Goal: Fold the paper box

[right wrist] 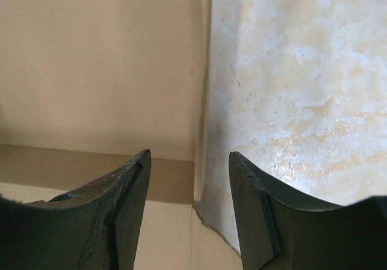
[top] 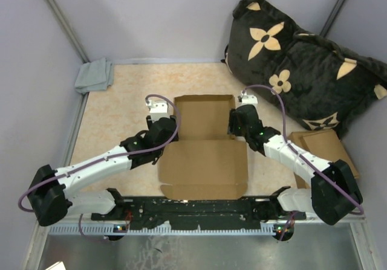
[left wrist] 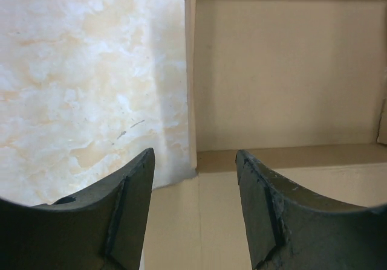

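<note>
The paper box (top: 205, 155) lies at the middle of the table, plain brown cardboard. Its far half is a shallow tray with raised walls; its near half is a flat panel. My left gripper (top: 169, 125) is open at the tray's left near corner. In the left wrist view the gripper (left wrist: 195, 155) has the left wall (left wrist: 191, 70) running up between its fingers. My right gripper (top: 237, 121) is open at the tray's right near corner. In the right wrist view the gripper (right wrist: 190, 155) has the right wall (right wrist: 204, 70) between its fingers. Neither gripper holds anything.
A pile of brown cardboard pieces (top: 323, 146) lies at the right, beside my right arm. A dark pillow with tan flowers (top: 302, 64) leans at the back right. A grey cloth (top: 95, 75) lies in the back left corner. Grey walls enclose the marbled tabletop (top: 121, 107).
</note>
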You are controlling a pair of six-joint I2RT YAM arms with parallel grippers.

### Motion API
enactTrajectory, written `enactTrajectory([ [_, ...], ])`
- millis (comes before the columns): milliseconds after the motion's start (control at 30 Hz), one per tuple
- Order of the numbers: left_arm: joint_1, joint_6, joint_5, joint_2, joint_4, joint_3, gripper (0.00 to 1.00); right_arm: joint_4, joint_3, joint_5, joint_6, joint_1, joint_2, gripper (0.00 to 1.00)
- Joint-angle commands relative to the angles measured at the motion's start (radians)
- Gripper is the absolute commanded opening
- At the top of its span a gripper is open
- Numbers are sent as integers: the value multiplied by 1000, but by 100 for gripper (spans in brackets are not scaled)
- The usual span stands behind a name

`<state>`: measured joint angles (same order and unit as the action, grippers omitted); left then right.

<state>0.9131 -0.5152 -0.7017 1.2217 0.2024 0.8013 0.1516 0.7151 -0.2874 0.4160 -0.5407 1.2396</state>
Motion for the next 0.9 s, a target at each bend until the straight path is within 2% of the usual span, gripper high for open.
enactTrajectory([
  [0, -3, 19, -64, -78, 41, -13, 63, -14, 89, -35, -48, -2, -21, 55],
  [100, -5, 27, -78, -140, 49, -43, 64, -37, 152, -6, -126, 8, -1, 57],
  [167, -6, 37, -83, -180, 37, -76, 64, -51, 212, 47, -199, 21, 46, 62],
  [400, -10, 68, -83, -267, -62, -216, 64, 142, 621, 59, -367, 27, 389, 67],
  [567, -11, 73, -82, -284, -101, -280, 63, 147, 835, 169, -506, 28, 595, 70],
  [667, -11, 72, -84, -306, -104, -304, 63, 248, 1020, 269, -584, 29, 731, 70],
  [867, -11, 71, -90, -397, -125, -372, 63, 328, 1166, 387, -675, 28, 886, 71],
])
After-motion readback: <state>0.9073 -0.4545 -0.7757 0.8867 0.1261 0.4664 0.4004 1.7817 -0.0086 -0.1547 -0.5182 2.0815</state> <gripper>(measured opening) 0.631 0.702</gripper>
